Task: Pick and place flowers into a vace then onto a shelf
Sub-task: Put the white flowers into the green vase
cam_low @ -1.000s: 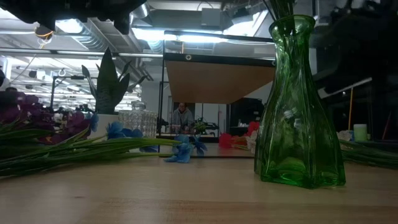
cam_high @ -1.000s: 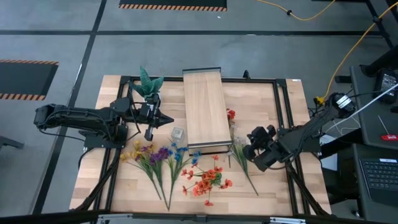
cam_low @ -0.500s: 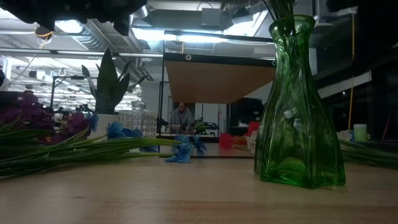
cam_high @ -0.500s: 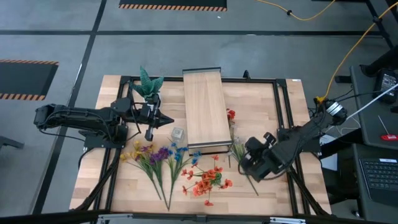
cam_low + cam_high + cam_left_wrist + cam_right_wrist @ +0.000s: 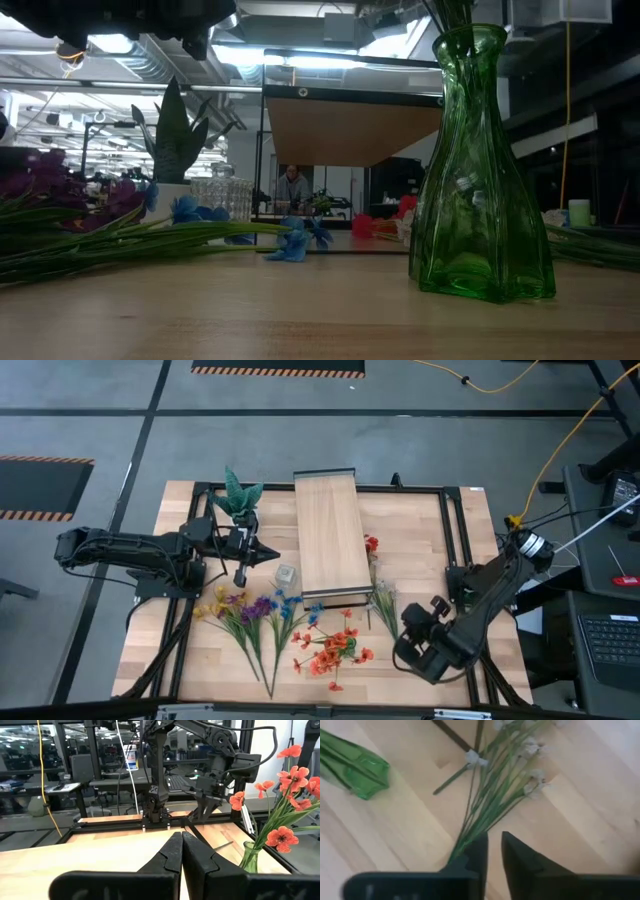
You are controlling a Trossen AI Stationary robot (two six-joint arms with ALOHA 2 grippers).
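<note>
Item: right hand (image 5: 491, 851), fingers slightly parted, empty, above white-flowered green-stemmed bunch (image 5: 512, 780) at desk's four o'clock; left hand (image 5: 181, 852) closed, empty; risk: thin stems slipping out.

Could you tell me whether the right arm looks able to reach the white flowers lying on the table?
Probably yes: the right claw sits just past the stem ends of the white flowers, slightly parted, with bare tabletop around them and nothing between.

Your pale wood counter (image 5: 420, 530) carries the shelf (image 5: 330, 535), a potted spiky plant (image 5: 238, 495), a green vase (image 5: 480, 170), and flowers (image 5: 290, 630) lying flat along its near side.
</note>
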